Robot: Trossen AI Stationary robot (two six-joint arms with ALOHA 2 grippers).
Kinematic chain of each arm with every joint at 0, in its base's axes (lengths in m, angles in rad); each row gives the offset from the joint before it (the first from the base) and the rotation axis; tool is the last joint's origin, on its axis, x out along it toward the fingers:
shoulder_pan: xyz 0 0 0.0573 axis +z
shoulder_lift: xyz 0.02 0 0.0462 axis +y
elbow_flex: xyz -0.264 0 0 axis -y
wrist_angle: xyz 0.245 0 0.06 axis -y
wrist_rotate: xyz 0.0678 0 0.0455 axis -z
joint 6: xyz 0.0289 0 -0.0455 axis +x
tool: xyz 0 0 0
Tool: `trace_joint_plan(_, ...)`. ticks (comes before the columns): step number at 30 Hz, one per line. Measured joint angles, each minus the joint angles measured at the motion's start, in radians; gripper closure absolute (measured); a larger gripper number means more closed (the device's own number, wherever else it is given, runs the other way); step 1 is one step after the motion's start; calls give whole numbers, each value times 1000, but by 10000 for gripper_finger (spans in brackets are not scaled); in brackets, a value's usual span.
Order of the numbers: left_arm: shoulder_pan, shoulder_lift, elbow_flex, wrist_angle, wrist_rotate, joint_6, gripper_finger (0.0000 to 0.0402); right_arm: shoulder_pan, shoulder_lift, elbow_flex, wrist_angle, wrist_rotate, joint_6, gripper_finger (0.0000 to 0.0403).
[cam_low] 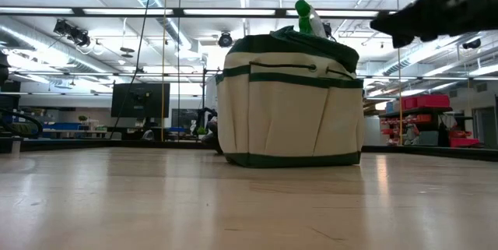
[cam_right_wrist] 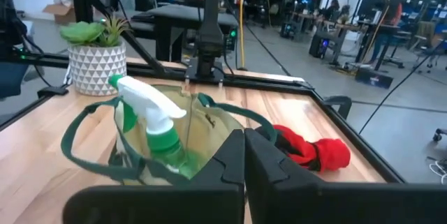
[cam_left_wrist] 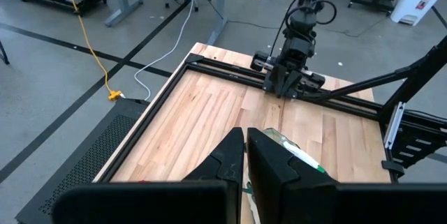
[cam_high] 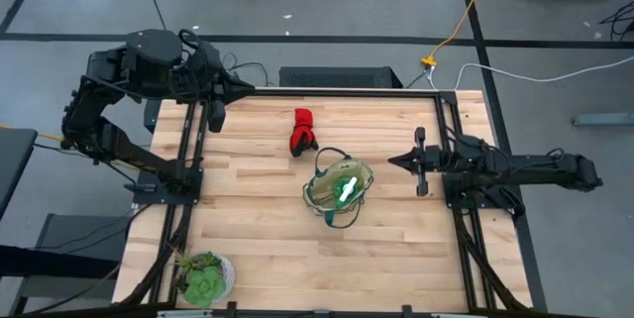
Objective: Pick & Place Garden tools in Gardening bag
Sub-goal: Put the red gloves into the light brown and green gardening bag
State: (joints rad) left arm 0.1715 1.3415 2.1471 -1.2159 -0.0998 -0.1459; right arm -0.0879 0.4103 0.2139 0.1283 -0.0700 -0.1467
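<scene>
Your table (cam_high: 258,249) fills the middle of the high view, and the gardening bag (cam_high: 338,190) sits slightly right of its centre. In the low view the bag's tan wall blocks everything behind it, so only the tip of the green spray bottle (cam_low: 303,12) clears the rim. From above, the bag's contents are a glare of green and white; you cannot make out any rakes there. The right wrist view shows the bottle standing inside the bag. The red-and-black glove bundle (cam_high: 302,131) lies on the boards just above and left of the bag, apart from it. The potted plant (cam_high: 203,276) is at the lower left, wholly in view. Your left gripper (cam_high: 243,86) hangs at the upper left, fingers together, empty. Your right gripper (cam_high: 393,160) sits right of the bag, also closed on nothing.
</scene>
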Motion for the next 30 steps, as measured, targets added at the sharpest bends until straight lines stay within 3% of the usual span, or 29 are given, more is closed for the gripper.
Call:
trace_joint_plan(11, 0, 0, 0, 0, 0, 0, 376, 0, -171, -128, -2, -1, 8, 401)
trace_joint_plan(30, 0, 0, 0, 0, 0, 0, 376, 72, -319, -199, -64, -1, 15, 401)
